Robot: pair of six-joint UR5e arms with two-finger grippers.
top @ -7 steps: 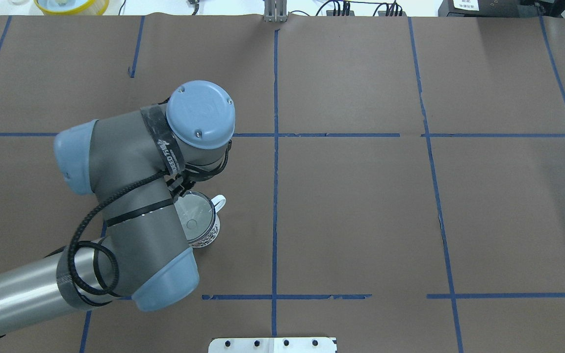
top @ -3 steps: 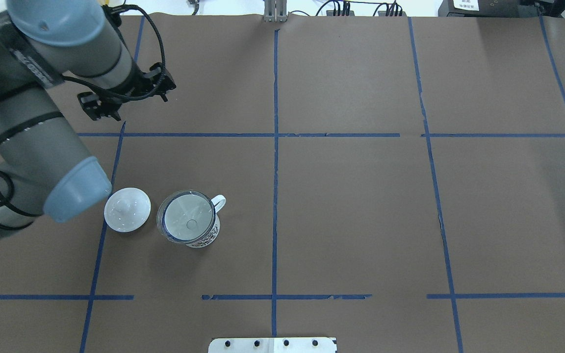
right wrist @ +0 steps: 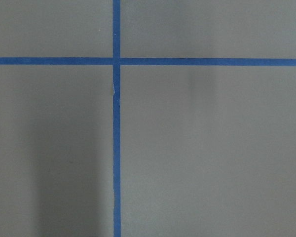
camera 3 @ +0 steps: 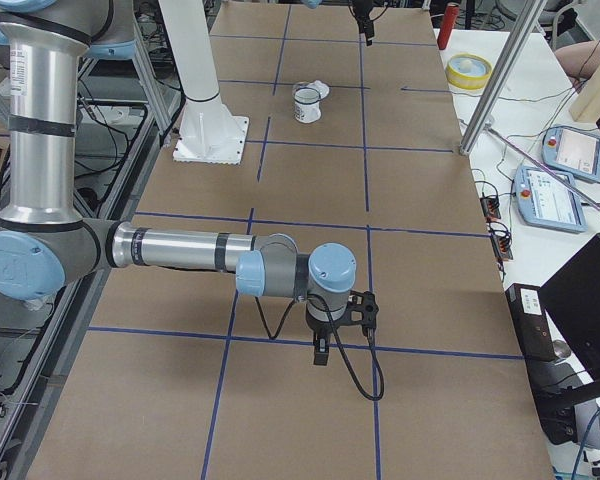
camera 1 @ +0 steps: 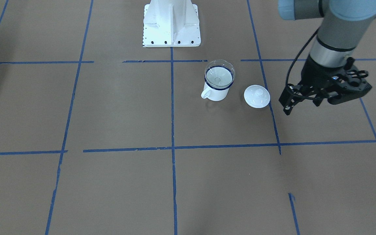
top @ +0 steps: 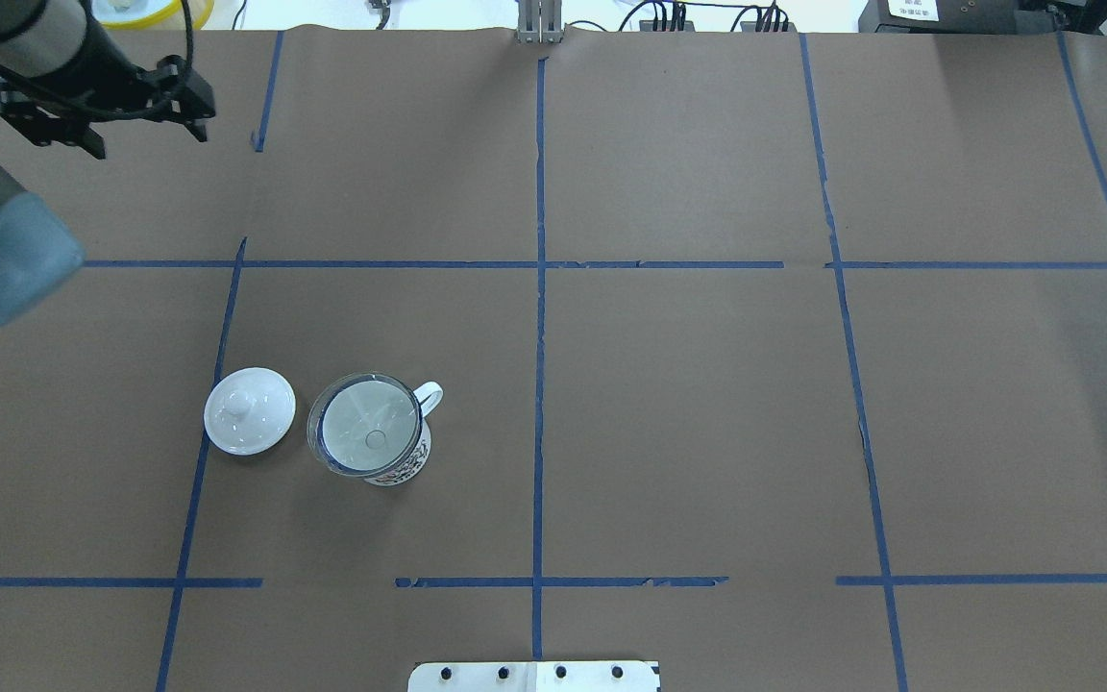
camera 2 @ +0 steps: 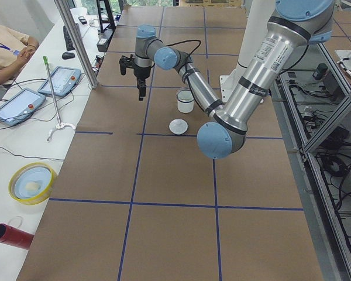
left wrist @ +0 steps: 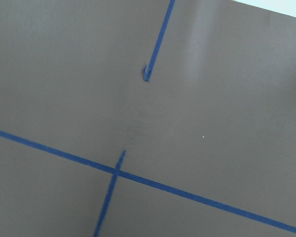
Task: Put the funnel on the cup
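The clear funnel (top: 365, 426) sits in the mouth of the white mug with the dark blue rim, the cup (top: 406, 465), spout down, handle toward the right. Both show in the front-facing view, funnel (camera 1: 219, 73) on cup (camera 1: 216, 93). My left gripper (top: 102, 111) is raised far back and left of the cup, empty, and looks open; it also shows in the front-facing view (camera 1: 325, 94). My right gripper (camera 3: 320, 350) shows only in the exterior right view, low over the table far from the cup; it is open.
A round white knobbed lid (top: 249, 410) lies on the table just left of the cup, also in the front-facing view (camera 1: 257, 96). The robot's white base (camera 1: 171, 23) stands in front of the cup. Blue tape lines cross the brown table cover.
My left arm, which was over the cup, has lifted and swung away to the far back left. The lid has come into view. The funnel stays on the cup.
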